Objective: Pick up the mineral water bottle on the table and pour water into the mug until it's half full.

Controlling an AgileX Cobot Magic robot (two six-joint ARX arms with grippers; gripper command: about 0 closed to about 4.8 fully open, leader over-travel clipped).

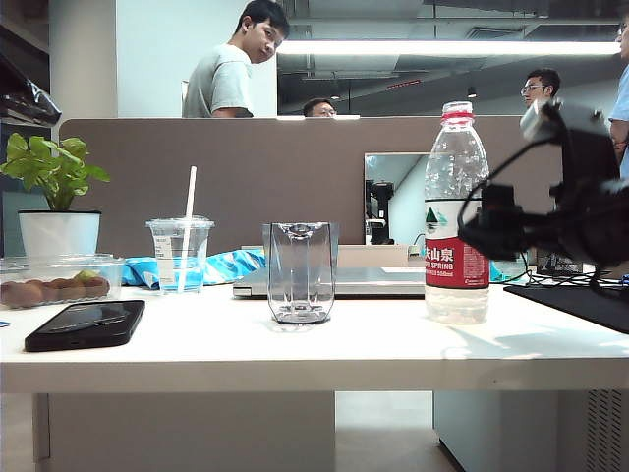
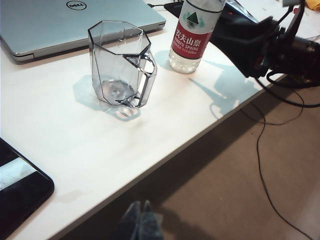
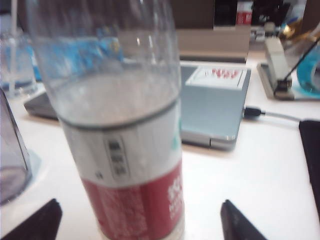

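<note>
Our right gripper (image 3: 137, 220) has its two dark fingertips (image 3: 35, 220) spread wide, one on each side of the bottle (image 3: 120, 120), neither touching it. In the exterior view that gripper (image 1: 482, 231) comes in level from 3 o'clock and sits just beside the bottle (image 1: 457, 216) at label height. The bottle stands upright on the table (image 1: 295, 349), cap on, with its red-and-white label around the lower half.

Our left gripper (image 2: 140, 222) shows as a blurred dark tip at the edge of its wrist view, off the table's front edge; the two tips look pressed together, though blur makes this uncertain. We see it in the exterior view as a dark shape at the far left edge.

The mug (image 1: 300, 270) stands upright near the table's middle, at 9 o'clock from the bottle and apart from it; it looks empty. From the left wrist we see the mug (image 2: 122, 65) with its handle toward the table's edge, and the bottle (image 2: 195, 30) near it.

A silver laptop (image 2: 60, 22) lies closed behind the mug. A black phone (image 1: 86, 324) lies flat at 9 o'clock of the mug, and a cup with a straw (image 1: 180, 254) stands behind the phone.
</note>
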